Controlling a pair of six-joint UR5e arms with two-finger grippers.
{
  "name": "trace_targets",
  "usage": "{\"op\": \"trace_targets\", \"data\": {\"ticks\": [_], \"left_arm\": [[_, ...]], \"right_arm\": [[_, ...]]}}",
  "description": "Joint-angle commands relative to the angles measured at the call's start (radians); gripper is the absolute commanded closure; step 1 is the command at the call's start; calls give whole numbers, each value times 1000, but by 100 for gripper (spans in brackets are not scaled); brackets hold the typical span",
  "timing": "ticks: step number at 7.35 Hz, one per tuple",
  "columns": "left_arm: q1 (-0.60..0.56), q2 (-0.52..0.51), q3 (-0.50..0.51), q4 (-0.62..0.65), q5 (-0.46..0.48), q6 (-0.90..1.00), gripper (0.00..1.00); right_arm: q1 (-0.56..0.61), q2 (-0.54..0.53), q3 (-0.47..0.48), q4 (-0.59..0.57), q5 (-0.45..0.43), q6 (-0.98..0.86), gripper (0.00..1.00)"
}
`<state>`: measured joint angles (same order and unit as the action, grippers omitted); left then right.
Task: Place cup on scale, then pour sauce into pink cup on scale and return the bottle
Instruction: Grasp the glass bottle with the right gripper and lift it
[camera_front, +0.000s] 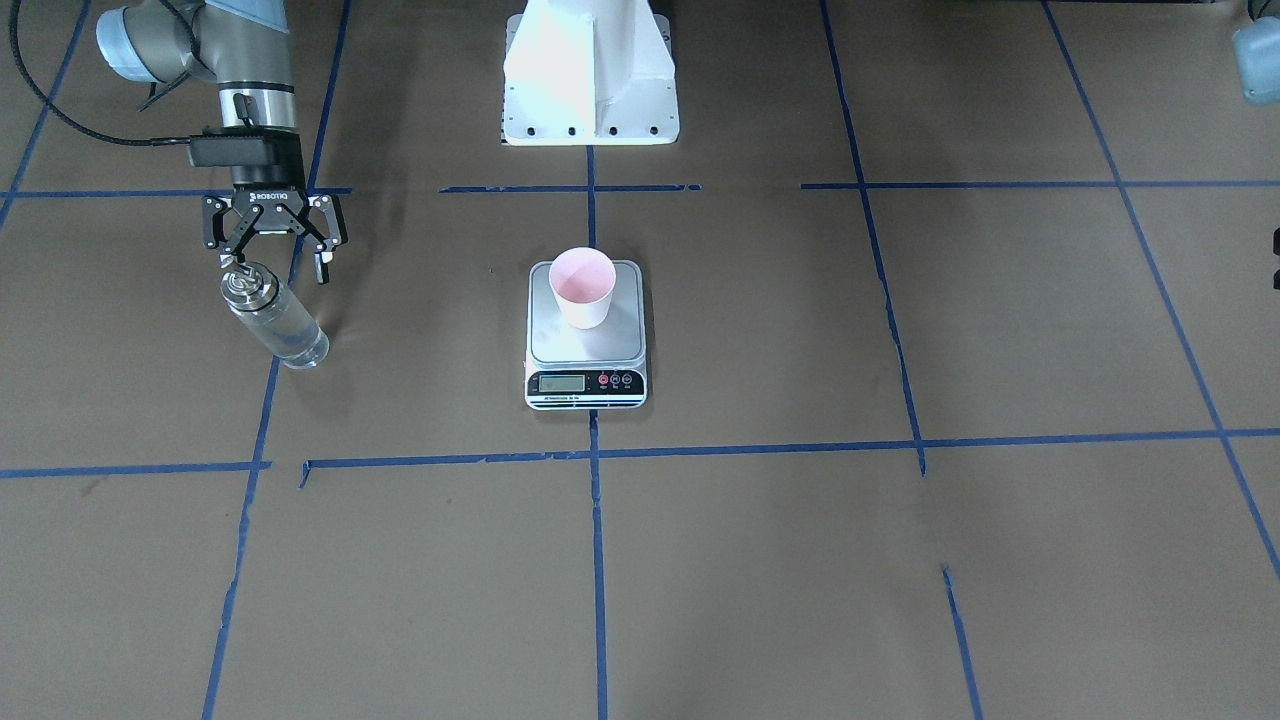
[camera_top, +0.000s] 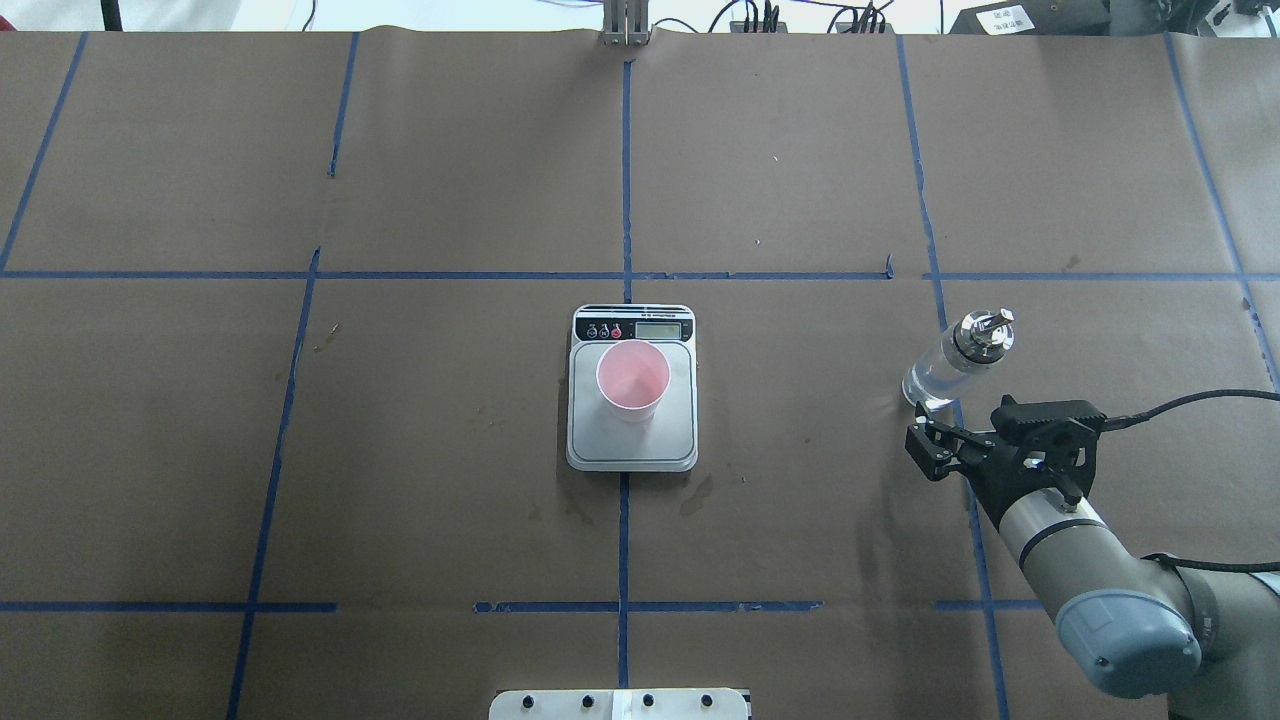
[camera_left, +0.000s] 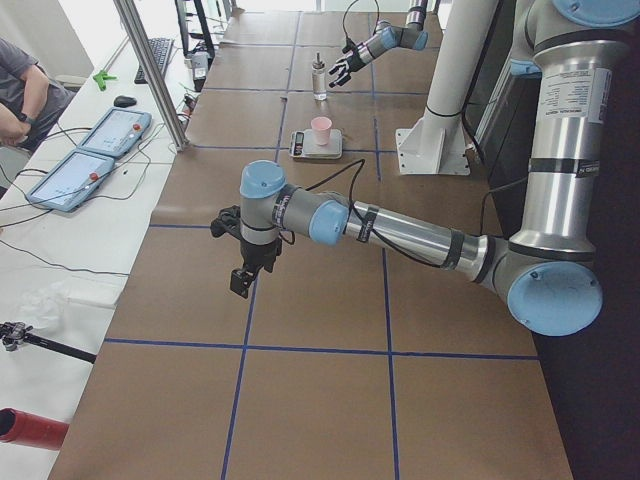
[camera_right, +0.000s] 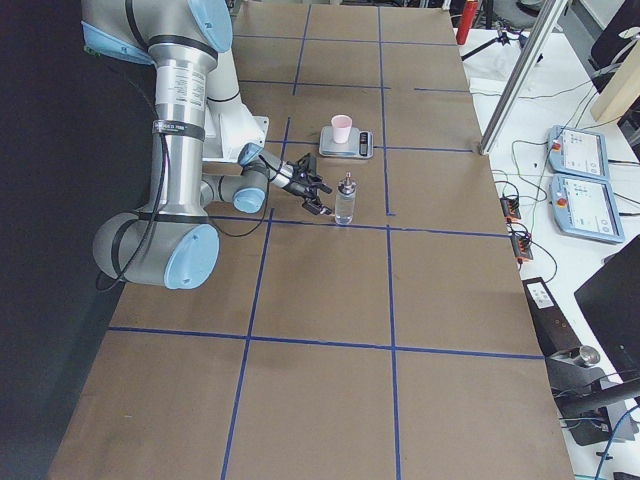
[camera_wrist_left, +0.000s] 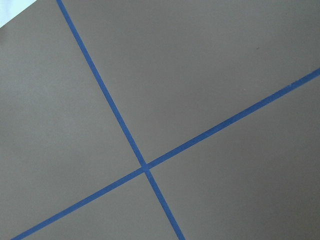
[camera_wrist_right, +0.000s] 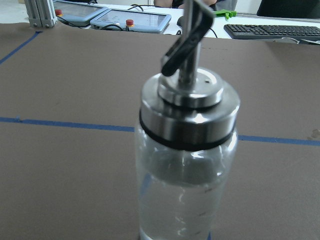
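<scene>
The pink cup (camera_front: 582, 285) stands upright on the far half of the scale (camera_front: 585, 348), seen from above as cup (camera_top: 632, 378) on scale (camera_top: 630, 445). The clear glass bottle (camera_front: 275, 320) with its silver cap stands upright on the table to the robot's right, apart from the scale. My right gripper (camera_front: 277, 263) is open just behind the bottle (camera_top: 955, 365), its fingers apart and not touching it. The bottle (camera_wrist_right: 187, 165) fills the right wrist view. My left gripper (camera_left: 240, 275) hangs over bare table far to the left; whether it is open I cannot tell.
The white robot pedestal (camera_front: 590, 80) stands behind the scale. Blue tape lines (camera_wrist_left: 145, 167) cross the brown table cover. Beyond the table's far edge lie tablets (camera_left: 95, 150) and a keyboard, and a person (camera_left: 25, 95) sits there.
</scene>
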<state>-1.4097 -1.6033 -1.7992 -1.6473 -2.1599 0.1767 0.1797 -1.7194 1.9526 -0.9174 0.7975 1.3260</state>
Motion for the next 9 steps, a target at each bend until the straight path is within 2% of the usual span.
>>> {"op": "trace_targets", "data": {"ticks": [1, 9], "left_arm": [[0, -3, 1, 0, 0, -3, 0], [-2, -24, 1, 4, 2, -14, 0]], "right_arm": [[4, 3, -11, 2, -6, -37, 0], [101, 84, -96, 0, 6, -96, 0]]}}
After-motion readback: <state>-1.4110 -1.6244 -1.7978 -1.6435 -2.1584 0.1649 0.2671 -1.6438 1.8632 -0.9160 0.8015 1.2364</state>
